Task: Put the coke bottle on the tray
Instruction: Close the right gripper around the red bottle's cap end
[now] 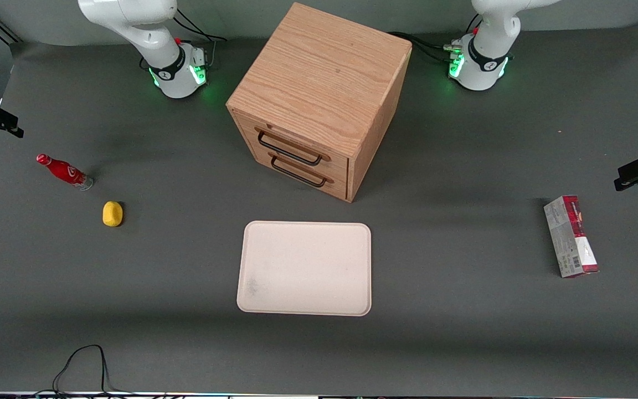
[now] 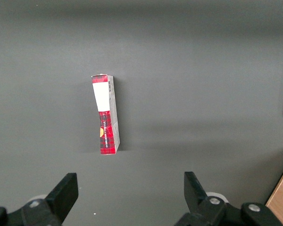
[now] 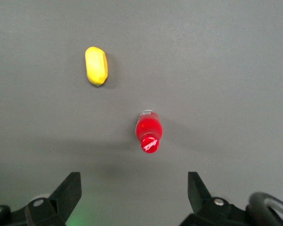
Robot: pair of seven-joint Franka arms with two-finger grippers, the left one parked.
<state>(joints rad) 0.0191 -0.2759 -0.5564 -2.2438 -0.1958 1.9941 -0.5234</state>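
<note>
Overhead, the end effector [image 3: 132, 197] hangs wide open, empty — coke bottle [image 3: 149, 130] upright below, logo unreadable.

The working arm's white, rounded base link [image 1: 172, 69] stands at the edge of the counter farthest from the front camera, a green light glowing at its foot, and the arm rises out of the front view. Its black two-finger end effector [image 3: 134, 195] hangs high over the counter, pointing straight down — the two fingers [image 3: 68, 190] spread wide apart, nothing between them, touching nothing.
</note>
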